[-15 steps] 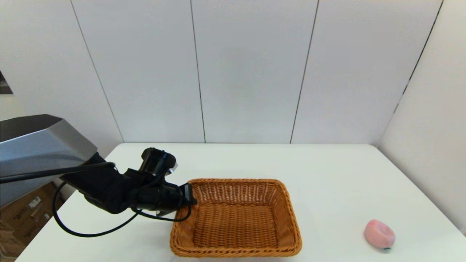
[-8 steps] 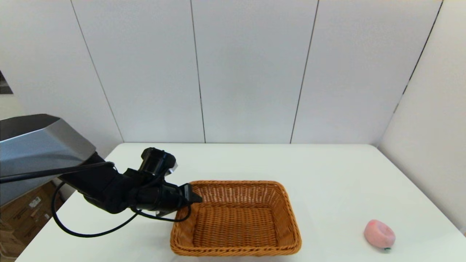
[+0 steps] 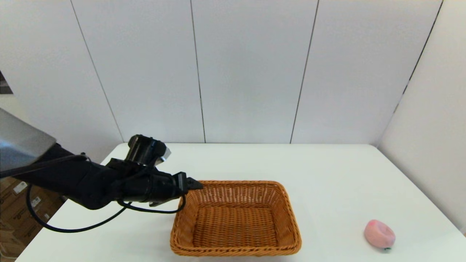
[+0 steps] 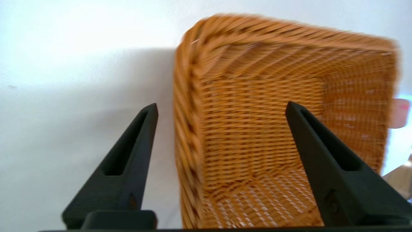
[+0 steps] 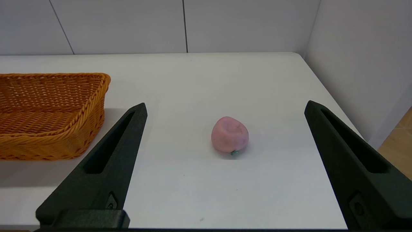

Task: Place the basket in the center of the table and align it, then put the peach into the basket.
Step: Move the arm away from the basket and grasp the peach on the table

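You see pale grey panelled walls (image 3: 247, 72) with thin dark seams; brown cardboard boxes (image 3: 14, 211) sit low beside them.

Orange-brown woven basket (image 3: 236, 218), pink peach (image 3: 379, 234) with green leaf, white table (image 3: 338, 174).

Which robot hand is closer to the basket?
Left. The left gripper sits right at the basket rim's far-left corner, jaws open. The right gripper hangs off to the basket's right, facing the peach.
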### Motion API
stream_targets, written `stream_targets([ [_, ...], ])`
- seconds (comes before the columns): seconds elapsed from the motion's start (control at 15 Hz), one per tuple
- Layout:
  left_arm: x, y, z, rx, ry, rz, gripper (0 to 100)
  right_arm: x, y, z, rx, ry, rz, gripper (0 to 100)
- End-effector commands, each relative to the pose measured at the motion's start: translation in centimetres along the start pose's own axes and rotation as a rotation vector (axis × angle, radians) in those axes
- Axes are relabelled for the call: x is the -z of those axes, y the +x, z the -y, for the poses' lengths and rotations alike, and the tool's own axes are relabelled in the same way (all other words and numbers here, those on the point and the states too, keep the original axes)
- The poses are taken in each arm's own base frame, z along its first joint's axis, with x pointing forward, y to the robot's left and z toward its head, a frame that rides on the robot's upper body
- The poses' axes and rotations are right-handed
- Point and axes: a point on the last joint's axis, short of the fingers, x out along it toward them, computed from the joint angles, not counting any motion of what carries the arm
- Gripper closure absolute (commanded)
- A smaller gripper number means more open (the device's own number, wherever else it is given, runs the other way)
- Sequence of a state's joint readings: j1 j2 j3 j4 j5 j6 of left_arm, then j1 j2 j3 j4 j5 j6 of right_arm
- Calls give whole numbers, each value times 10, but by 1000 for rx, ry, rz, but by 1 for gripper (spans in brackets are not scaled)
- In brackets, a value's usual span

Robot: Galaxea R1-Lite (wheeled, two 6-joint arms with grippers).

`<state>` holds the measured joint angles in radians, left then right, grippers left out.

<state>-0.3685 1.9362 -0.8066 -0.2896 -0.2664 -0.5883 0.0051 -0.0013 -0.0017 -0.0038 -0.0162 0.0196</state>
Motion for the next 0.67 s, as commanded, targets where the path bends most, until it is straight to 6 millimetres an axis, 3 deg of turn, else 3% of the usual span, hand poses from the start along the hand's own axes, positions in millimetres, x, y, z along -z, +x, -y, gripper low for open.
stream_targets([
  [0.07, -6, -100, 33, 25, 163, 265, 0, 0, 0, 0, 1, 0, -1, 0],
  [0.2, 9, -164, 43, 36, 233, 407, 0, 0, 0, 0, 0, 0, -1, 0],
  [0.33, 30, -214, 45, 73, 285, 501, 0, 0, 0, 0, 1, 0, 1, 0],
  [0.47, 56, -256, 43, 108, 330, 571, 0, 0, 0, 0, 1, 0, -1, 0],
  [0.67, 104, -307, 28, 108, 540, 666, 0, 0, 0, 0, 1, 0, -1, 0],
])
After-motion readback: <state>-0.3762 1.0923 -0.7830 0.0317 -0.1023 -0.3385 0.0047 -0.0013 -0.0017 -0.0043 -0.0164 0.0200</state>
